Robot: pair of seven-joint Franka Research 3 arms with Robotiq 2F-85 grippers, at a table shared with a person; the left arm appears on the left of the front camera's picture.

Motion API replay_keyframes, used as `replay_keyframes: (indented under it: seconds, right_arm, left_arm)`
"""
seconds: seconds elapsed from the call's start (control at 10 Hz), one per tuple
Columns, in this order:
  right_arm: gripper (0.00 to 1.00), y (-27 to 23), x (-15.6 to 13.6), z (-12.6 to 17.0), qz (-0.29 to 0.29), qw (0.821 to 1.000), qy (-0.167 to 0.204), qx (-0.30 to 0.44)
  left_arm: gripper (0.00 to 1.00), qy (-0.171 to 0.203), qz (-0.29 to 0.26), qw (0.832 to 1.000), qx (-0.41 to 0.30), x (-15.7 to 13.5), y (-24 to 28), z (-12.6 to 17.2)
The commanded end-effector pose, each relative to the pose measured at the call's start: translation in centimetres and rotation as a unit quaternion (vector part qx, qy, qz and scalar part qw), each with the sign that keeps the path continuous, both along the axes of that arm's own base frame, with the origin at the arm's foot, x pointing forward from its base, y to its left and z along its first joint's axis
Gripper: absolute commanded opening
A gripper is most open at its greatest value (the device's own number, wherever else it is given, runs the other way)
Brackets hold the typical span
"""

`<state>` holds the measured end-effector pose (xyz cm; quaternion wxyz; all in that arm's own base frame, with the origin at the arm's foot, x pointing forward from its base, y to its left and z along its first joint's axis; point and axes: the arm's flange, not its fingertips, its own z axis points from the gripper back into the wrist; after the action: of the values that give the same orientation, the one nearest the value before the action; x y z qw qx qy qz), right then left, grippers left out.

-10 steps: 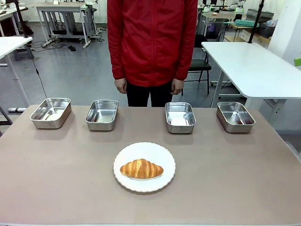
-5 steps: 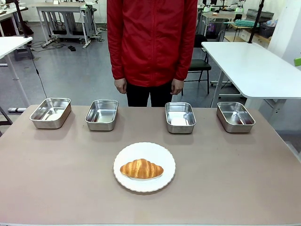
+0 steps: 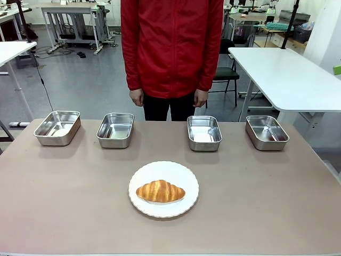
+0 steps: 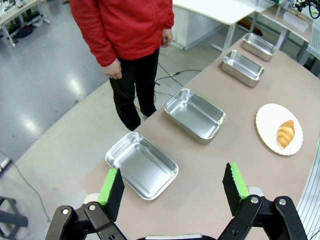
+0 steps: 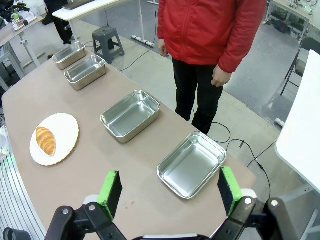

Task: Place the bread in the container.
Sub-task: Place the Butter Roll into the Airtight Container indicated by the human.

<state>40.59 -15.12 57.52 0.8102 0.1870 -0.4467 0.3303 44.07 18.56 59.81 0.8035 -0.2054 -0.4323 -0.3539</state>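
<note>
A golden-brown croissant (image 3: 160, 191) lies on a round white plate (image 3: 184, 175) at the table's near middle; the croissant (image 4: 286, 134) and the croissant (image 5: 46, 140) also show in the wrist views. Four alike steel pans stand in a row along the far edge: far-left pan (image 3: 57, 128), left-middle pan (image 3: 115, 129), right-middle pan (image 3: 204, 133), far-right pan (image 3: 266, 132). All look empty. My left gripper (image 4: 173, 187) hangs open high at the left, short of the pans. My right gripper (image 5: 170, 193) hangs open high at the right, short of the pans.
A person in a red jacket (image 3: 171, 48) stands at the far edge behind the middle pans, hands (image 3: 137, 97) hanging down at the sides. The brown tabletop (image 3: 69, 192) is bare around the plate. Other white tables (image 3: 287, 74) stand beyond.
</note>
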Motion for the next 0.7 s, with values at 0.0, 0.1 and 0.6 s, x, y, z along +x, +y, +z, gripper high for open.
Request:
replay_keyframes:
  seconds: [0.0,0.1,0.6]
  right_arm:
    - [1.0,0.04,0.08,0.03,0.003,1.0,-0.004,0.004]
    - [1.0,0.04,0.08,0.03,0.003,1.0,-0.004,0.004]
    - [1.0,0.04,0.08,0.03,0.003,1.0,-0.004,0.004]
  left_arm:
    - [1.0,-0.001,0.001,1.0,-0.001,-0.12,0.03,0.06]
    - [1.0,-0.001,0.001,1.0,-0.001,-0.12,0.03,0.06]
    - [1.0,-0.001,0.001,1.0,-0.001,-0.12,0.03,0.06]
